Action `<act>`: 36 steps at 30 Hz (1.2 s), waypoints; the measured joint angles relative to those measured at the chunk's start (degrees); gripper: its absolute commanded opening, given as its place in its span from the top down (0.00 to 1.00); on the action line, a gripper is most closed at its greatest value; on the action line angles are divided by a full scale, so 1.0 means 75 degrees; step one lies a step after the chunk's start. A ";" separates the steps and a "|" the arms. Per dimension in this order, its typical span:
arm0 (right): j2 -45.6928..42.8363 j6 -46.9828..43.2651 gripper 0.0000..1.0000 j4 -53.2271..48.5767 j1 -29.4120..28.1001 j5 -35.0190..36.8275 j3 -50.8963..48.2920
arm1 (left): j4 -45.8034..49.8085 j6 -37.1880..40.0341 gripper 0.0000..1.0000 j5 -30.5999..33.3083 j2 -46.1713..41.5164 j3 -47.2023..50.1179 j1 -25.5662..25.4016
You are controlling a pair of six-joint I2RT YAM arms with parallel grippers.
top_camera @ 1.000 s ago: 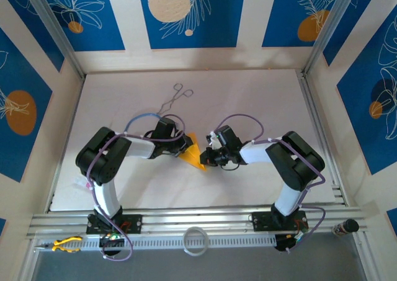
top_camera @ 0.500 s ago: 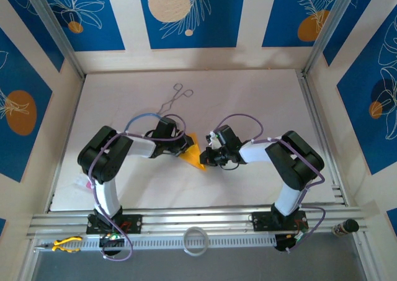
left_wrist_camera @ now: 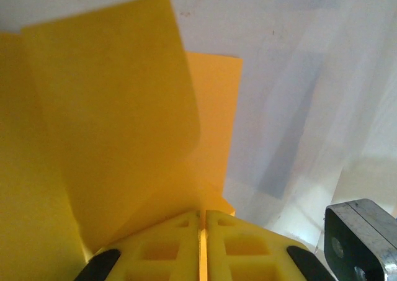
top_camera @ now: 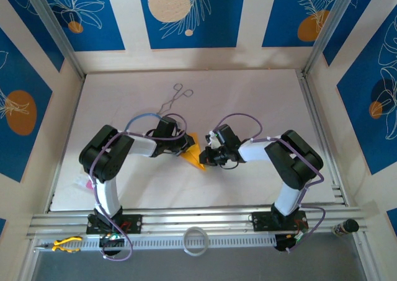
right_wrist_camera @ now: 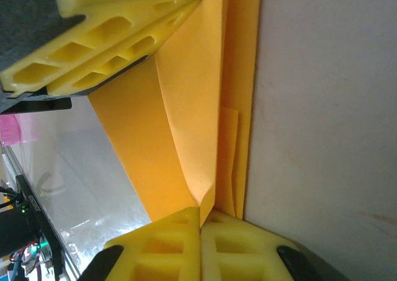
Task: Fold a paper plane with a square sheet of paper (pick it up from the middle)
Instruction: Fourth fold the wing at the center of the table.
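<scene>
A thin, partly folded orange-yellow square sheet of paper [top_camera: 194,154] is stretched between both arms at the middle of the white counter [top_camera: 260,101]. The left fingers [left_wrist_camera: 162,249] are clamped on one end and the right fingers [right_wrist_camera: 239,244] on the other. If either arm pulls away, the paper may tear or slip, skewing the creases.

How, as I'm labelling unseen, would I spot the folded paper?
On the white table, look where the left gripper and right gripper meet. Both are shut on the folded paper, orange-yellow and pointed, unlike the thin metal tongs farther back.
</scene>
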State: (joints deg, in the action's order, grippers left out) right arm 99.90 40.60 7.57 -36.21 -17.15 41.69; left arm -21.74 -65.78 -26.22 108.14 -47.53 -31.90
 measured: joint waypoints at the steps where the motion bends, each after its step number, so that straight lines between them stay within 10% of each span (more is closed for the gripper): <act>1: 0.0000 -0.0003 0.90 -0.0050 0.0000 -0.0003 0.0029 | -0.0003 0.0020 0.89 -0.0009 0.0006 -0.0003 0.0000; 36: -0.0157 0.0283 0.92 -0.0495 0.0344 -0.0781 -0.0169 | -0.0017 0.0044 0.90 -0.0102 0.0026 0.0000 -0.0026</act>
State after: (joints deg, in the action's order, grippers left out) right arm 98.72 42.72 3.86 -33.63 -23.00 40.42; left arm -21.87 -65.45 -26.98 108.33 -47.53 -32.10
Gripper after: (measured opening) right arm 0.079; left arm 0.104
